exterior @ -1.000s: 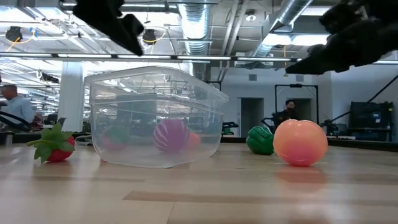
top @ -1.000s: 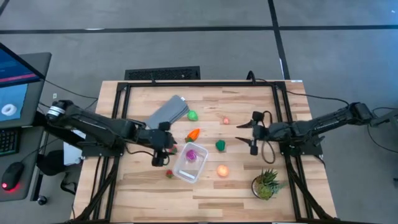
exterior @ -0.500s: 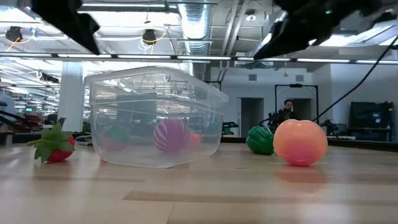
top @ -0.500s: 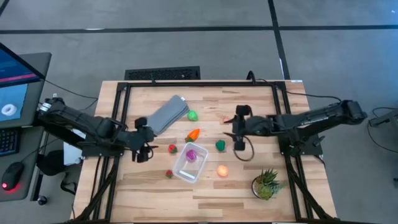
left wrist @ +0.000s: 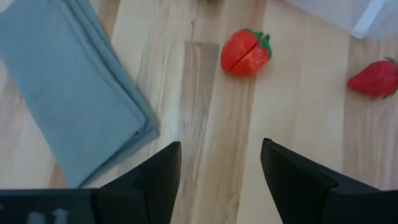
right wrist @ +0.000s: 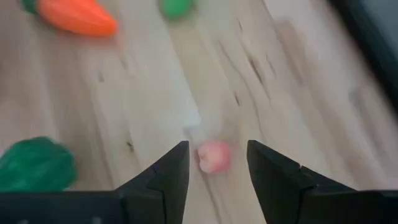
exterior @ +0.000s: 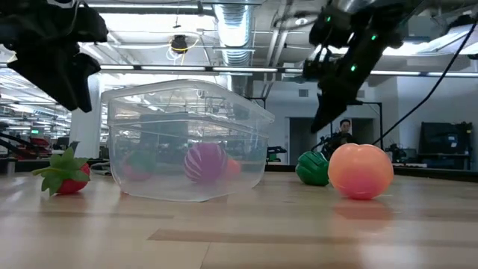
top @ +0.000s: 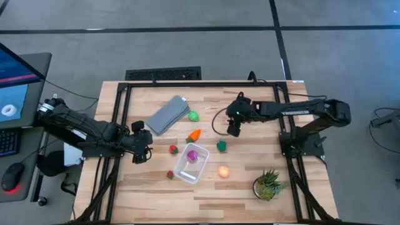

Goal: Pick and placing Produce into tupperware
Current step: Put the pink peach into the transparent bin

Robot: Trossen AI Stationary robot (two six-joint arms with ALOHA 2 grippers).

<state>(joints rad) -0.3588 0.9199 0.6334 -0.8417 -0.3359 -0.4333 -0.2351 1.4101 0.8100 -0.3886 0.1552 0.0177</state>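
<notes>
The clear tupperware (top: pixel 190 164) stands on the table with a purple piece (top: pixel 192 155) inside. Around it lie two strawberries (top: pixel 173 149) (top: pixel 169 175), an orange carrot (top: pixel 195 134), a light green piece (top: pixel 193 115), a dark green piece (top: pixel 221 146) and a yellow-orange ball (top: pixel 224 171). My left gripper (top: pixel 140 151) (left wrist: pixel 221 146) hangs open left of the tupperware, with one strawberry (left wrist: pixel 245 53) ahead of it. My right gripper (top: pixel 232 123) (right wrist: pixel 217 144) is open above a small pink piece (right wrist: pixel 213 155), which shows between its fingers, not touched.
A folded grey cloth (top: pixel 167 115) lies far-left of the tupperware, close to my left gripper. A spiky green potted plant (top: pixel 269 184) stands at the near right corner. A black frame (top: pixel 187 84) rims the table. A person shows in the room beyond in the low view.
My left gripper has drawn back from beside the tupperware toward the table's left edge, then held still. My right gripper has travelled toward the table's left and far edges, to above the small pink piece.
</notes>
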